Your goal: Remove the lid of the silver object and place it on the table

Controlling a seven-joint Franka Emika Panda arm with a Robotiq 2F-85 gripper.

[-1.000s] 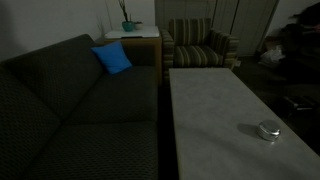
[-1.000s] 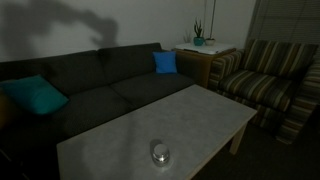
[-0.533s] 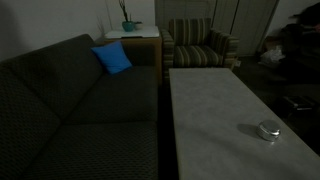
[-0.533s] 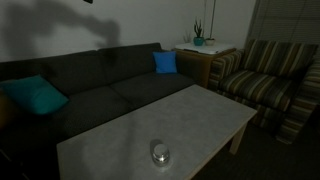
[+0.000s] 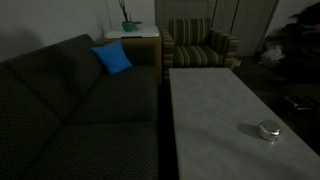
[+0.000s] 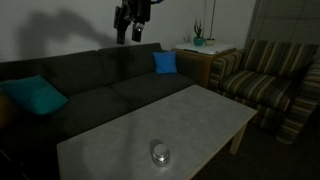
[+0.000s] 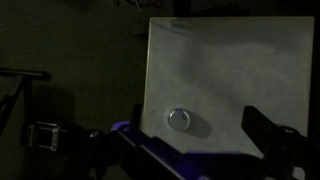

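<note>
The small round silver object (image 5: 267, 130) sits on the pale mottled table (image 5: 205, 95) near one end. It shows in both exterior views (image 6: 160, 154). Its lid (image 7: 179, 118) is on it, seen from above in the wrist view. My gripper (image 6: 128, 36) hangs high in the air above the table (image 6: 195, 112). It is out of frame in the exterior view that looks along the table. In the wrist view the gripper (image 7: 192, 126) is open and empty, its dark fingers (image 7: 262, 128) framing the container far below.
A dark sofa (image 6: 90, 85) runs along the table, with blue cushions (image 5: 112, 58) (image 6: 36, 95). A striped armchair (image 6: 262, 85) stands at the table's far end. A small side table with a plant (image 6: 198, 42) stands between the sofa and the chair. The room is dim.
My gripper has come down into the top of an exterior view; before, only its shadow showed on the wall. The silver object has not moved.
</note>
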